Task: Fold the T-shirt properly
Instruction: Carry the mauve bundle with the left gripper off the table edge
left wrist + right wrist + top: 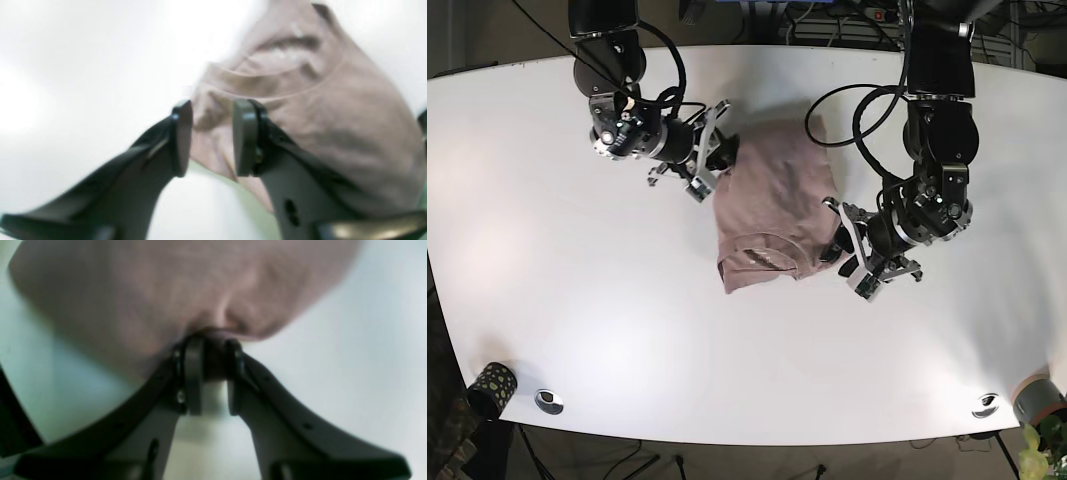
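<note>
The pink T-shirt (772, 200) lies partly folded in the middle of the white table (577, 300), its collar toward the front. My right gripper (719, 160) is at the shirt's far left corner; in the right wrist view the right gripper (213, 373) is shut on a puckered bunch of the T-shirt (166, 290). My left gripper (835, 245) sits at the shirt's near right edge. In the left wrist view the left gripper (213, 136) is open, with the T-shirt (333, 116) edge lying between and beyond its fingers. This view is blurred.
A dark patterned cup (492, 385) stands at the front left corner. Two metal grommets (549, 400) (985, 403) sit near the front edge. A plant (1039, 455) pokes in at the front right. Cables run along the back edge.
</note>
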### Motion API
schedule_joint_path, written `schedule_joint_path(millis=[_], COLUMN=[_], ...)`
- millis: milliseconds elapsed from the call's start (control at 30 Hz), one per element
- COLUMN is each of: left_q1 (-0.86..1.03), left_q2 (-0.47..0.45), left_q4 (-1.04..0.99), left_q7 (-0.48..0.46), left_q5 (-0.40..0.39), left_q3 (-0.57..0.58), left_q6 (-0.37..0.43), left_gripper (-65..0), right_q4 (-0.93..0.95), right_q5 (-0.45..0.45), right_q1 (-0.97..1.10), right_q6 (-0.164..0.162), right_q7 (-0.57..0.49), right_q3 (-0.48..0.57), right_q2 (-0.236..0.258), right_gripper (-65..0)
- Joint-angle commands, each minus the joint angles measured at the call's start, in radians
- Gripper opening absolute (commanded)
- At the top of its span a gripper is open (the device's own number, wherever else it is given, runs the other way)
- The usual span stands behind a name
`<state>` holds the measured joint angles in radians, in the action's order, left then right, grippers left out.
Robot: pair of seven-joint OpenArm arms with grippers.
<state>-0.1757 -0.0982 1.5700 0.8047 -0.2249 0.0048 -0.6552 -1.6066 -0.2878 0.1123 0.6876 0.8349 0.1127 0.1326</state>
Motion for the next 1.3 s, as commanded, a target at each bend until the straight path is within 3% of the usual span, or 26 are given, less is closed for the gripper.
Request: schedule_joint_path(millis=[0, 67, 200, 600, 733, 867, 1133, 1267], left_q1=[-0.015, -0.009, 0.017, 0.084, 0.114, 0.138, 0.178, 0.192], left_q2=[0.004, 0.004, 0.019, 0.053, 0.056, 0.056, 0.045, 0.042], left_q4=[0.051, 0.077, 0.103, 0.152, 0.155, 0.135, 0.03, -0.072], left_q7=[0.002, 0.003, 0.003, -0.003, -0.003, -0.008, -0.101, -0.112], left_q5=[-0.012, -0.011, -0.014, -0.009, -0.009, -0.005, 0.14, 0.178], left_q3=[0.004, 0.005, 0.016, 0.194, 0.199, 0.199, 0.306, 0.304], left_q6=[-0.004, -0.002, 0.051, 0.228, 0.311, 0.357, 0.358, 0.358], left_gripper=[-38.6, -33.3, -29.7, -27.4, -27.4, -27.4, -27.4, -27.2], right_q4=[-0.047, -0.084, -0.143, -0.168, -0.16, -0.16, -0.159, -0.16], right_q5=[0.0, 0.0, -0.001, -0.003, -0.003, -0.003, -0.003, -0.003], right_q1=[-0.001, 0.0, 0.0, -0.007, -0.007, -0.007, -0.007, -0.007], right_q6=[0.011, 0.011, 0.011, 0.011, 0.011, 0.011, 0.011, 0.011], right_q7=[0.034, 0.051, 0.056, 0.057, 0.057, 0.057, 0.057, 0.057], right_q3=[0.038, 0.083, 0.094, -0.178, -0.275, -0.305, -0.348, -0.348], right_q2=[-0.023, -0.044, -0.05, -0.047, -0.047, -0.046, -0.049, -0.052], right_gripper=[-54.7, -54.5, -54.7, -54.2, -54.2, -54.2, -54.4, -54.5])
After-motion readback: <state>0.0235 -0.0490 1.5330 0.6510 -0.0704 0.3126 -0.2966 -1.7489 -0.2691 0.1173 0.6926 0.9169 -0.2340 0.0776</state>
